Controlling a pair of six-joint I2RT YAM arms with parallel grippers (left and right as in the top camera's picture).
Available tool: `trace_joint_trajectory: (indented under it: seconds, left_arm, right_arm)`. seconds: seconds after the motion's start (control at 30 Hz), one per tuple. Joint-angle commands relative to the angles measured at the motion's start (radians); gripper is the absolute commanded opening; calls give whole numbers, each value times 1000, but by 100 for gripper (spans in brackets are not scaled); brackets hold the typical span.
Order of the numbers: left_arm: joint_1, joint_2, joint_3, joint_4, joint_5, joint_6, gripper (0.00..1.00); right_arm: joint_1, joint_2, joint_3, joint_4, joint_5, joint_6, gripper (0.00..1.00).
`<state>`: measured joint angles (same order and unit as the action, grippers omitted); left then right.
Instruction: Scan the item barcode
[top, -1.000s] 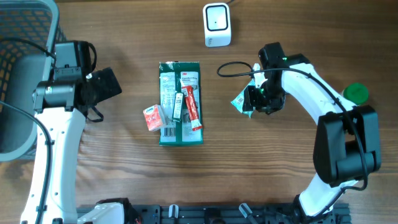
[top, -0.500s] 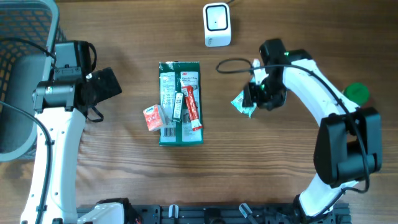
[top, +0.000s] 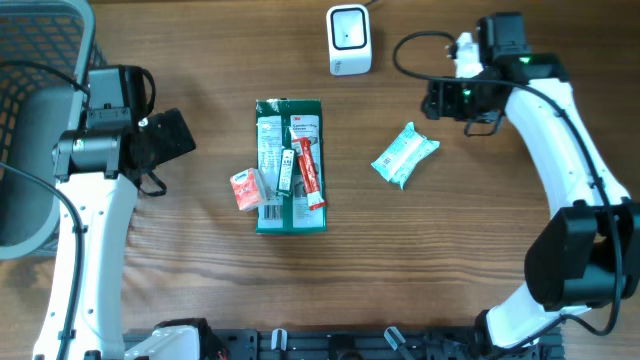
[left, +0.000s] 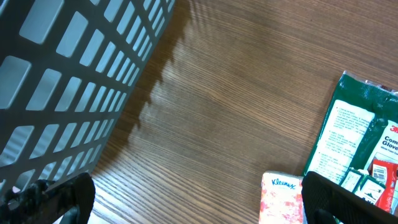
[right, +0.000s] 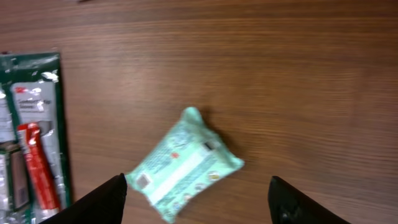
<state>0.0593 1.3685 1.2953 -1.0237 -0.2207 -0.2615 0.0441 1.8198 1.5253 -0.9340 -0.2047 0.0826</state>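
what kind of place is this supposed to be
Probably a mock shop checkout: a small white box-shaped scanner on the wooden table, a mint-green wipes packet laid out, a grey mesh basket beside.

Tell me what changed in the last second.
The right gripper let go of the mint-green packet, opened, and pulled away, up and to the right in the overhead view. The packet now lies free, in the same place as before. The left gripper, green glove package, small tissue pack and white scanner stayed put.
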Motion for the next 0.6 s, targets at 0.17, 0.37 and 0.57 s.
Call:
trace_joint_trajectory:
  seconds: [0.17, 0.37, 0.57]
  left_arm:
    - [5, -13, 16, 3, -16, -8, 100]
    - [5, -13, 16, 3, -16, -8, 100]
    - [5, -13, 16, 3, -16, -8, 100]
  right_arm:
    - [-50, 122, 4, 94, 14, -56, 75]
    - [-53, 208, 4, 157, -57, -57, 80]
    - [-50, 272, -23, 134, -187, -65, 80]
